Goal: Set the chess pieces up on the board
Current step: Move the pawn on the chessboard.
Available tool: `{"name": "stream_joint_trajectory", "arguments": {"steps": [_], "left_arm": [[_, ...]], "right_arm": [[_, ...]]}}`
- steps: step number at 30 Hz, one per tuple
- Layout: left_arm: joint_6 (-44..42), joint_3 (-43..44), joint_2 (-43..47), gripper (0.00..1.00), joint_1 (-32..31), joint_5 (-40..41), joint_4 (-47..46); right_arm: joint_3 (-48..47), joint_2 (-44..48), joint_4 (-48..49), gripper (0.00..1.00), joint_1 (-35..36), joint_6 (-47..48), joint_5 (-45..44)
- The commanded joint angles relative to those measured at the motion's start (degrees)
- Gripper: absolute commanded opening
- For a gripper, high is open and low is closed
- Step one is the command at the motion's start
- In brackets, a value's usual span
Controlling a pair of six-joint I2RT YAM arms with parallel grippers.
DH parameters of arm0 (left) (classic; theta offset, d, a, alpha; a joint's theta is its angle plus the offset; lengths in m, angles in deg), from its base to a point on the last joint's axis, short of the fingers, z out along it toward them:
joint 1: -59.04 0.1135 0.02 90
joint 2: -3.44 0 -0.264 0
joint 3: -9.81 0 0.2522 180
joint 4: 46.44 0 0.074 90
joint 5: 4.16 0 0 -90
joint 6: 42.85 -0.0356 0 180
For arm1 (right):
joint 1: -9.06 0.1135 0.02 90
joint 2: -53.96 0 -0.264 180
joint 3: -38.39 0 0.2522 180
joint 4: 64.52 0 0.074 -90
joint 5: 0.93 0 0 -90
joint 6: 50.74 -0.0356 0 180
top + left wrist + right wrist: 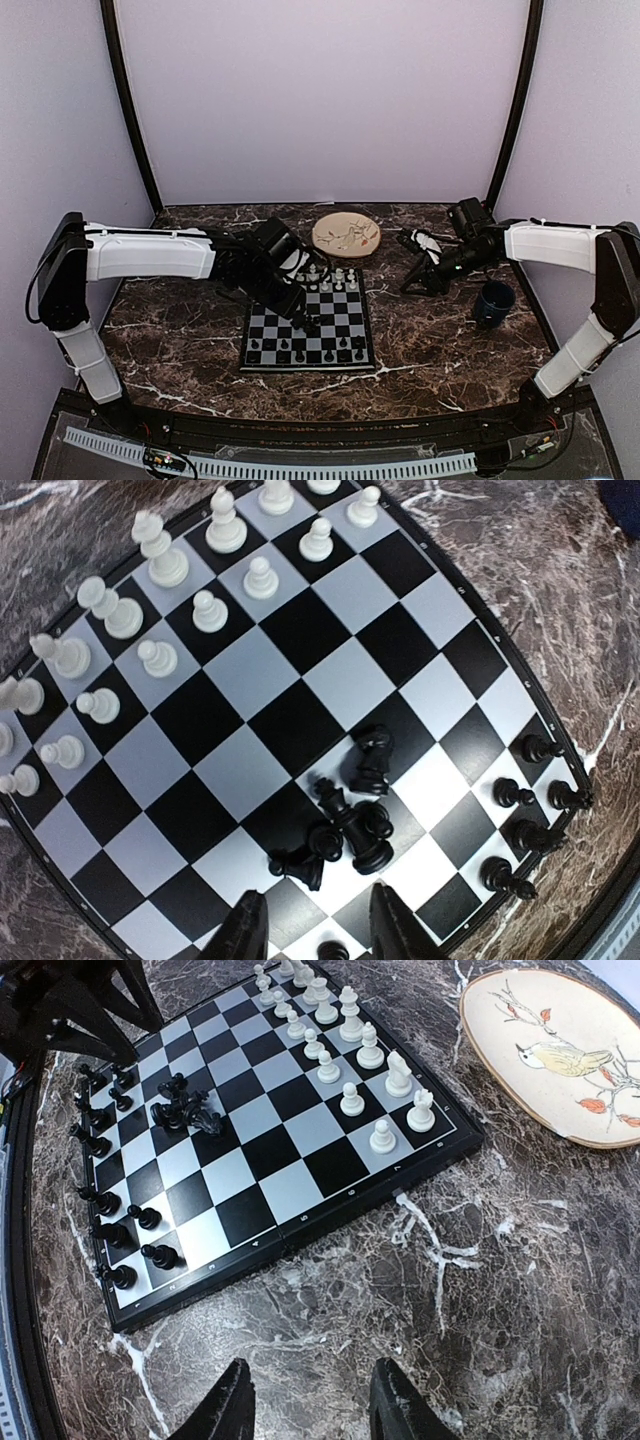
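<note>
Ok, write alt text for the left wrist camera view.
A chessboard seen from above on a dark marble table, with a jumbled cluster of black pieces, some toppled, near its middle. Two rows of white pieces stand along its upper-left side, other black ones stand along the right edge, and the open fingers of the left hand frame the bottom.

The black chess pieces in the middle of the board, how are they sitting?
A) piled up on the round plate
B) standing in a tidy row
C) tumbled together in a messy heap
C: in the left wrist view the black pieces lie tipped over against each other on the middle squares of the board.
</note>
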Motion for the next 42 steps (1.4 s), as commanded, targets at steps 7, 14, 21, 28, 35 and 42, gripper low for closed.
{"name": "stream_joint_trajectory", "arguments": {"steps": [7, 14, 21, 28, 35, 42], "left_arm": [[11.69, 1.68, -3.22, 0.36, -0.19, 3.69, 4.48], [12.23, 1.53, -4.26, 0.36, 1.01, 3.34, 4.23], [12.48, 2.56, -6.24, 0.36, 1.30, 2.52, 3.73], [12.22, 3.28, -8.12, 0.36, 1.30, 1.86, 3.21], [12.48, 3.02, -8.44, 0.35, 1.30, 0.26, 3.05], [11.88, 2.63, -7.75, 0.35, 1.17, -0.01, 5.21]], "right_arm": [[-0.35, 1.33, -0.39, 0.40, -0.16, 0.94, 0.93], [-0.35, 1.69, -0.51, 0.40, -0.16, 1.20, 1.04], [-0.20, 2.28, -0.51, 0.40, -0.16, 1.31, 0.75], [-0.09, 2.38, -0.49, 0.41, -0.16, 1.34, 0.63], [-0.05, 2.31, -0.58, 0.41, -0.16, 1.44, 0.51], [-0.09, 2.09, -0.69, 0.40, -0.16, 1.61, 0.58]]}}
